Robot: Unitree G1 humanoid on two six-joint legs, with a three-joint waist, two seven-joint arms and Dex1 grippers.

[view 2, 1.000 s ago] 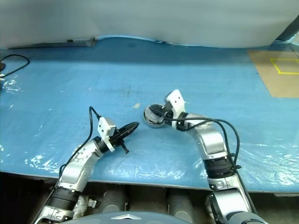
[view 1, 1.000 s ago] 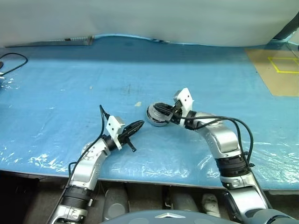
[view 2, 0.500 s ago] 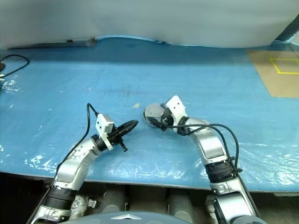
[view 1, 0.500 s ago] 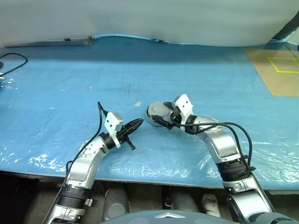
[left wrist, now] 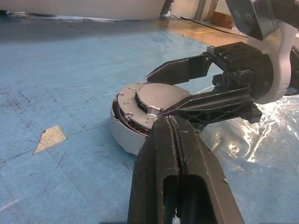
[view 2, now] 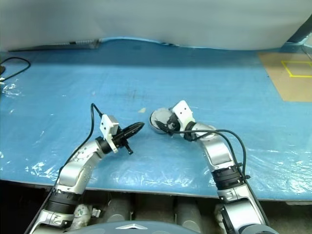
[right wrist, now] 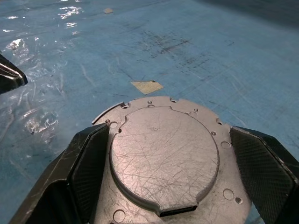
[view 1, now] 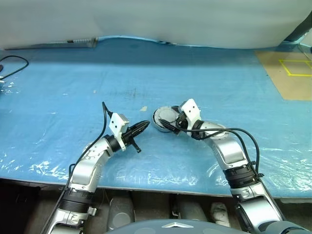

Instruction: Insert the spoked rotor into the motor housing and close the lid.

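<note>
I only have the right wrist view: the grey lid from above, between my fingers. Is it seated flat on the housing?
Observer: Not clearly. In the left wrist view the lid lies over the motor housing, but copper windings show in a gap under its edge.
Operator: Where is the left gripper?
Observer: The left gripper is shut and points at the housing from the robot's left, with its tip close to it.
</note>
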